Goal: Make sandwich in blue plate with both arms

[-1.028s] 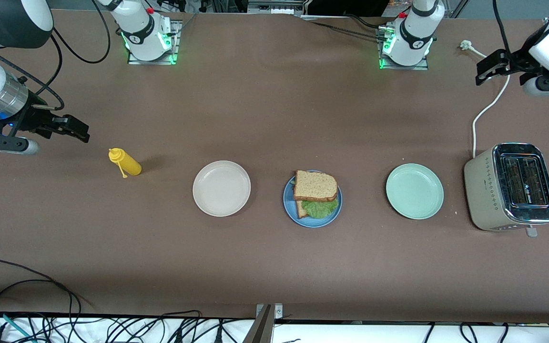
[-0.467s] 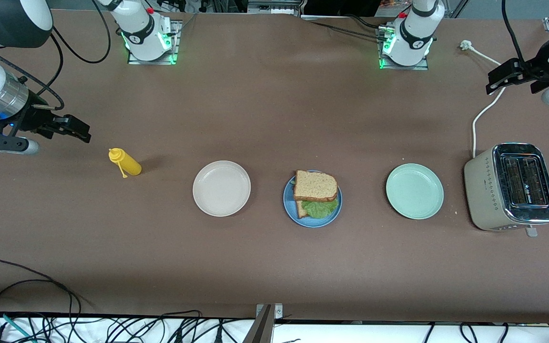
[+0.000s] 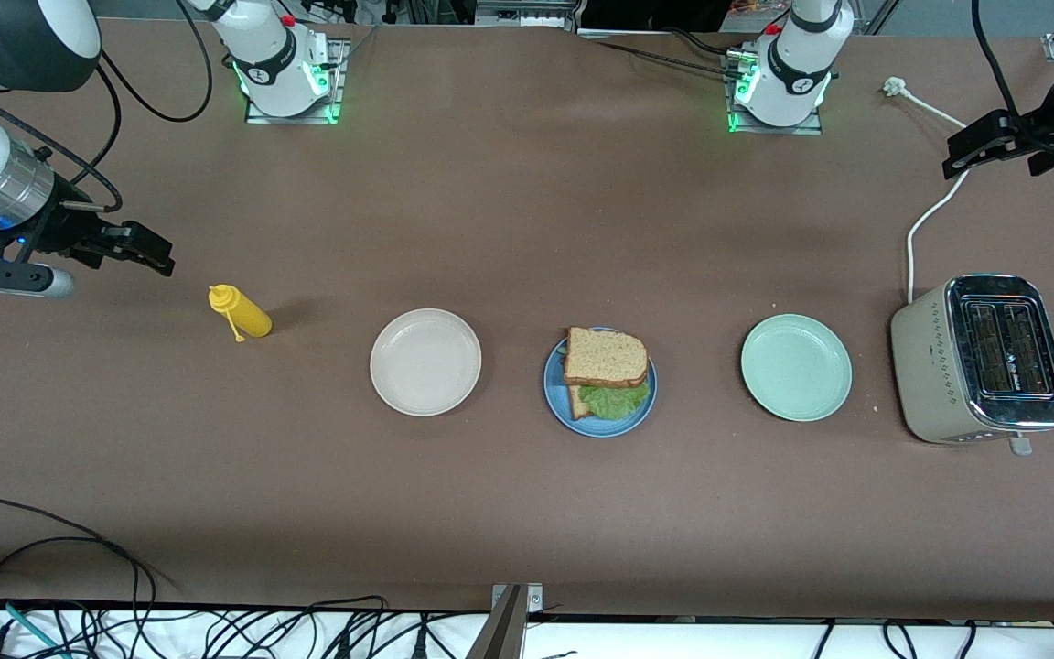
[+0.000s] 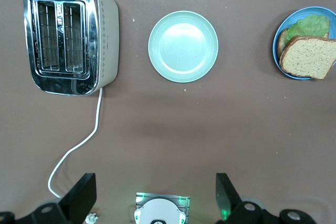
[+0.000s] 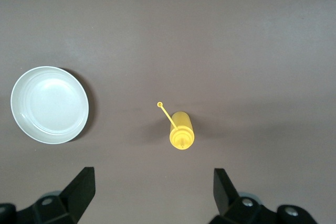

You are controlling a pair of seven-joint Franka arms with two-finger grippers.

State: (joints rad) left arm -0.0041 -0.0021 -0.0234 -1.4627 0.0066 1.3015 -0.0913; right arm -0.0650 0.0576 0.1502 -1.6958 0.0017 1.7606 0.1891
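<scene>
The sandwich (image 3: 607, 357) lies in the blue plate (image 3: 600, 428) at the table's middle: a speckled brown slice on top, and a green lettuce leaf (image 3: 616, 401) sticking out over a lower slice. The left wrist view shows the sandwich (image 4: 310, 56) and the blue plate (image 4: 276, 51) at its edge. My left gripper (image 3: 957, 157) hangs open and empty in the air over the left arm's end of the table, its fingers (image 4: 84, 195) wide apart. My right gripper (image 3: 159, 252) hangs open and empty over the right arm's end, near the yellow bottle.
A cream-white plate (image 3: 425, 361) and a mint-green plate (image 3: 796, 367) flank the blue one, both bare. A yellow squeeze bottle (image 3: 241, 312) stands toward the right arm's end. A toaster (image 3: 980, 359) with a white cord (image 3: 934, 206) stands at the left arm's end.
My left gripper has drawn away toward the left arm's end of the table, open throughout. The right arm and the sandwich have not moved.
</scene>
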